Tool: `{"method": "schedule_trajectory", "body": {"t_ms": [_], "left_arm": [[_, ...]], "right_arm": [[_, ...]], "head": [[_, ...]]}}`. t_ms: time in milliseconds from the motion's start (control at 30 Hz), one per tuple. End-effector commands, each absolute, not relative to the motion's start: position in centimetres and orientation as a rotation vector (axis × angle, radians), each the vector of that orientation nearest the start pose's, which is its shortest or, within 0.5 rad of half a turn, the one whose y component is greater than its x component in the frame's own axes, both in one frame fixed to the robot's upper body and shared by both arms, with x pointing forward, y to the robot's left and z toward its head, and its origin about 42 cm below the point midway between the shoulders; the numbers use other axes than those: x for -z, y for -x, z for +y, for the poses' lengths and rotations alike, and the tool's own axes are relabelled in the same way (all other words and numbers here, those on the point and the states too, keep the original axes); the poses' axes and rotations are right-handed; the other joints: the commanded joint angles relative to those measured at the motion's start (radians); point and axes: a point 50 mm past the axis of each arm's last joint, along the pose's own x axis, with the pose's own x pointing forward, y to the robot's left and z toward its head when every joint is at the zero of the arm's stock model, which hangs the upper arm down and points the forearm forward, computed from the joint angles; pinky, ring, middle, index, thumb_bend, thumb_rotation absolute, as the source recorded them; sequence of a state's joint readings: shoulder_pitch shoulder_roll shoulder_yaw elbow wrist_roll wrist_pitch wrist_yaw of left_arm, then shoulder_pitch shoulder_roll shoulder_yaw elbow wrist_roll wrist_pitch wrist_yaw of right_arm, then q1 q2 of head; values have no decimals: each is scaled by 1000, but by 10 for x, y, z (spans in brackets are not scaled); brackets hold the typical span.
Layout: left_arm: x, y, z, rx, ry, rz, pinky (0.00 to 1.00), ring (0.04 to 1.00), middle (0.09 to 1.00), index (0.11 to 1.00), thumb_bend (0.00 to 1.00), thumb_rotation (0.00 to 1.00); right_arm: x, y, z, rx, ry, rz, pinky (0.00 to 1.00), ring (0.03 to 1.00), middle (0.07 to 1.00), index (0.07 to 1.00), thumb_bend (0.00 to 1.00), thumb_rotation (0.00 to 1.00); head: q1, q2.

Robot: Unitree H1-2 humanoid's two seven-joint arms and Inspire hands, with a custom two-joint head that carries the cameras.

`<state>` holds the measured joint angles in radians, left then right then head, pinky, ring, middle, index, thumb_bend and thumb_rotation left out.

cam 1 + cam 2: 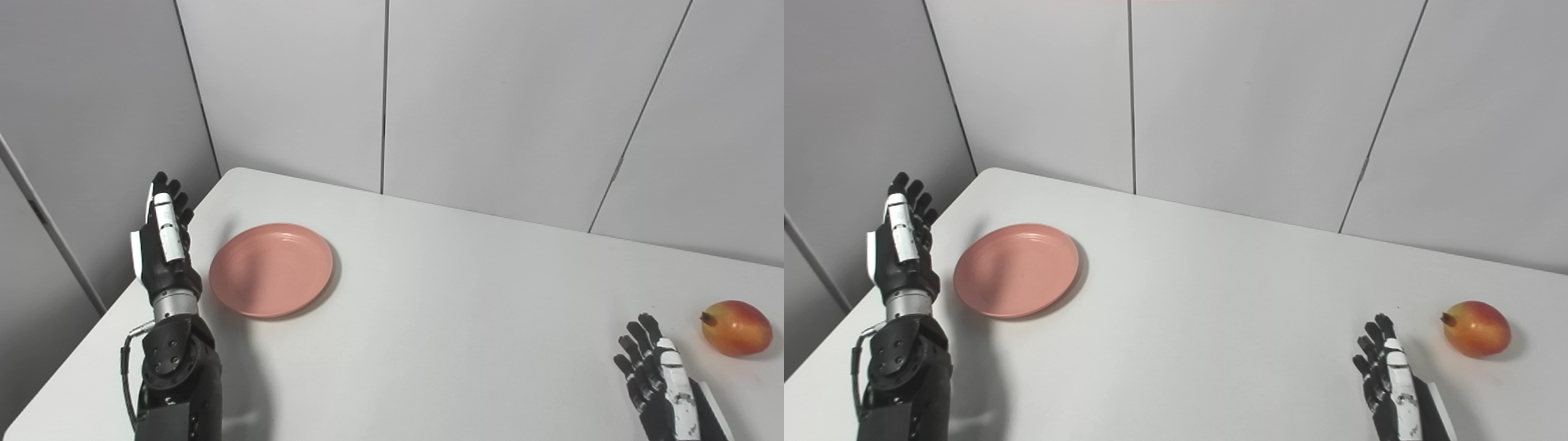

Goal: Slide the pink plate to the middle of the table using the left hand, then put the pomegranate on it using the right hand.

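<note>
Two hands frame the scene we see from the left eye view: the left hand (164, 245) stands raised at the tabletop's (465, 306) left edge, fingers extended and apart, holding nothing, just beside the pink plate (271, 269) without touching it. The plate lies flat on the left part of the white tabletop. At lower right, the right hand (658, 383) rests low with fingers spread, released and empty, near the pomegranate (736, 327), which sits on the tabletop close to the right edge.

From the right eye view we find the same layout: plate (1016, 270) left, pomegranate (1477, 328) far right, well apart, with both hands empty. Pale grey wall panels (1249, 104) with dark seams close off the room behind.
</note>
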<state>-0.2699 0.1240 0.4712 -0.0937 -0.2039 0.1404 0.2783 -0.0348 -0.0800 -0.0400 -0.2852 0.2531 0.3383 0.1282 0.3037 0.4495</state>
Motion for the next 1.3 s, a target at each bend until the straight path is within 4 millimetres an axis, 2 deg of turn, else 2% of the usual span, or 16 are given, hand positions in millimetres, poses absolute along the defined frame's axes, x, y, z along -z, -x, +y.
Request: {"method": "schedule_trajectory", "body": {"t_ms": [0,700,933,1267], "left_arm": [[-223,-337,375,-619,179,-335,952,947,949,934,348,1000],[-213,-339,388,-636,219,-293,942,937,937,910,390,1000],[-200,-343,397,-620,243,-256,890,902,904,875,374,1000],[-185,-348,405,-617,260,-222,887,884,888,873,351,1000]], "right_arm": [[-176,-291,-230,-186,-158,-65,1000,1000,1000,1000,176,1000],[-177,-292,-232,-195,-157,-75,1000,1000,1000,1000,196,1000],[-178,-292,-231,-192,-161,-71,1000,1000,1000,1000,192,1000],[-178,-291,-231,-200,-149,-68,1000,1000,1000,1000,190,1000]], "head": [[1,0],[12,10],[15,9],[27,10]]}}
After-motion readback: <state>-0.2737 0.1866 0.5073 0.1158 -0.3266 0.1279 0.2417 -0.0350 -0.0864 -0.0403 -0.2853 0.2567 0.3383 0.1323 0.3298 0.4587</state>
